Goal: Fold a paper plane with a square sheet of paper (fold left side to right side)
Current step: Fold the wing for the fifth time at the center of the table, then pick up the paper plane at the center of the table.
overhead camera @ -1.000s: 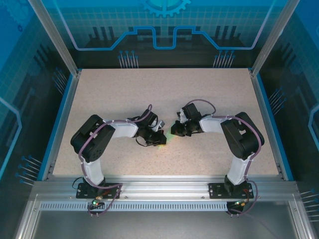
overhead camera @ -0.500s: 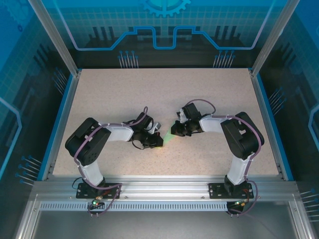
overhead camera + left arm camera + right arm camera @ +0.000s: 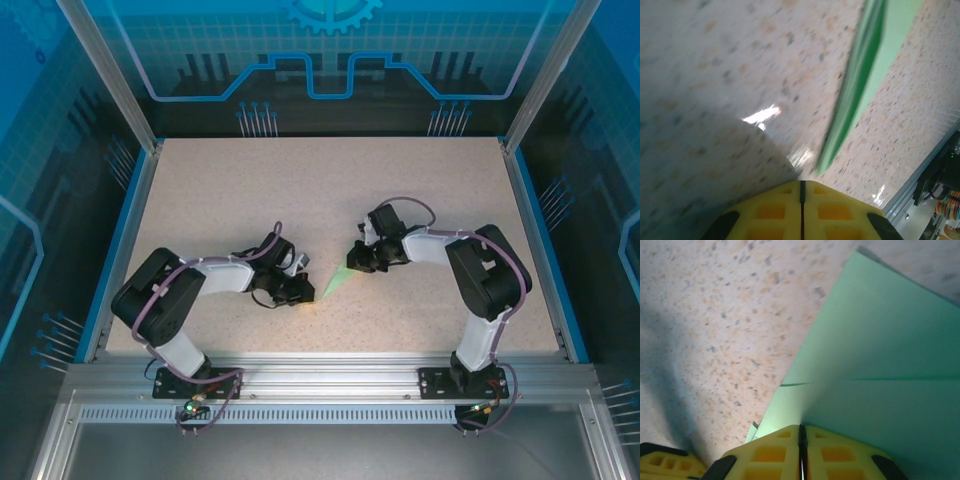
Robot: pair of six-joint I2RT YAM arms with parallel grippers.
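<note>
Now a slim, creased pale-green paper plane (image 3: 337, 281) under the shut right gripper (image 3: 801, 432), left gripper (image 3: 801, 187) clenched beside its tip.

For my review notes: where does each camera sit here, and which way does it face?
Top external: fixed above and behind the bases, looking down on the speckled beige table; both arms, left hand and right hand show.
Left wrist: low over the table, facing along its shut yellow fingers toward the pale green folded paper.
Right wrist: close above the paper, its yellow fingers resting on it.
All three share the paper and table.
</note>
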